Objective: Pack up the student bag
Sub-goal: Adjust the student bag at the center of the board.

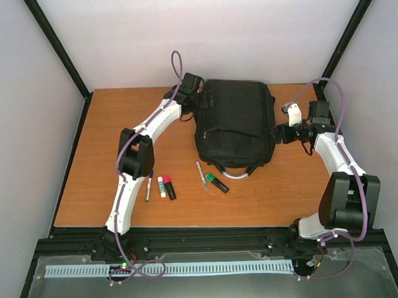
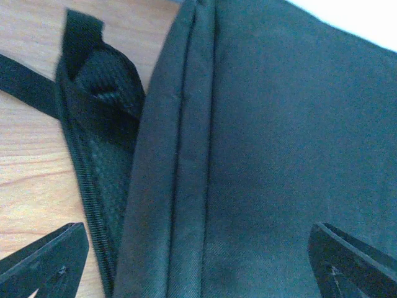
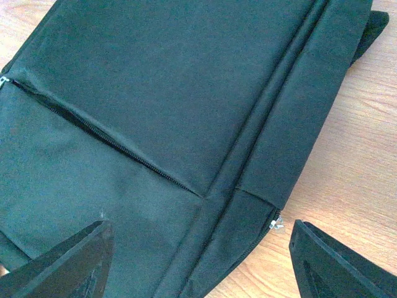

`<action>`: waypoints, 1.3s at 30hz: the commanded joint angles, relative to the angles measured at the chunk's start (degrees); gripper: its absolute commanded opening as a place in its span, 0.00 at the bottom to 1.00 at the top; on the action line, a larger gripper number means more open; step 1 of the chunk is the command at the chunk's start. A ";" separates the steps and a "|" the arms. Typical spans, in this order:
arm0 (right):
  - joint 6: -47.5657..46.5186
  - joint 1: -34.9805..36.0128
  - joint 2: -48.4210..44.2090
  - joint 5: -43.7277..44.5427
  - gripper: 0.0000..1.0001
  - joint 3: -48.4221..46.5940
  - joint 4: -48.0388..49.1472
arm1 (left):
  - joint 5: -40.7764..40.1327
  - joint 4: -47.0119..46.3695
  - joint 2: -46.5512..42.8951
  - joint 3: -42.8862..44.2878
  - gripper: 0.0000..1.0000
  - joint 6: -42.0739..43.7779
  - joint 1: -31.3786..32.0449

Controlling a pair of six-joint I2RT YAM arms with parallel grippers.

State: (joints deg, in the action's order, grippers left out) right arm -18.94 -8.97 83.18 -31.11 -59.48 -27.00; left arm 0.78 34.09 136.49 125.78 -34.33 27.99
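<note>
As we look down, the student bag (image 1: pixel 234 124) lies flat at the far middle of the table (image 1: pixel 95 186): black fabric, its front zip (image 3: pixel 105 139) closed, a grey handle loop (image 1: pixel 234 174) at its near end; we cannot see inside. The left gripper (image 2: pixel 198 267) and the right gripper (image 3: pixel 201 264) both stand spread wide over its opposite edges, grasping nothing.

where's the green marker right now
Top view: the green marker lies just on the near side of the student bag, immediately right of the silver pen.
</note>
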 commanded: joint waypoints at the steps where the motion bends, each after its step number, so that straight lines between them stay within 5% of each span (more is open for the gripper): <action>1: -1.14 -0.16 -0.01 -1.74 0.78 0.53 0.51 | 5.36 3.25 5.05 6.91 1.00 -0.55 -0.26; 13: -12.40 -2.18 7.48 4.24 0.76 -6.99 -6.37 | 16.33 -4.01 7.70 4.44 0.92 3.54 6.55; 21: -6.78 -4.66 22.18 14.02 0.78 -14.21 -4.84 | 8.09 -0.87 3.18 0.38 0.95 2.17 9.19; 23: -6.24 -5.24 25.33 15.04 0.72 -15.69 -6.15 | 5.62 0.03 -0.07 -3.32 0.96 2.78 9.19; 30: -8.09 -7.54 22.73 10.34 0.26 -8.96 -9.28 | 1.15 -4.06 -18.41 -24.35 0.96 3.79 9.19; 39: -14.28 -6.78 10.61 3.89 0.14 5.45 -17.75 | 4.18 -12.11 -35.78 -49.37 0.95 -0.21 9.28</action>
State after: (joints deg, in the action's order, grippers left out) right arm -28.64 -16.16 96.44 -26.50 -60.23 -33.12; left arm 3.49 26.09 105.38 83.57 -32.42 37.08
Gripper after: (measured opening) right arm 0.158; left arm 0.957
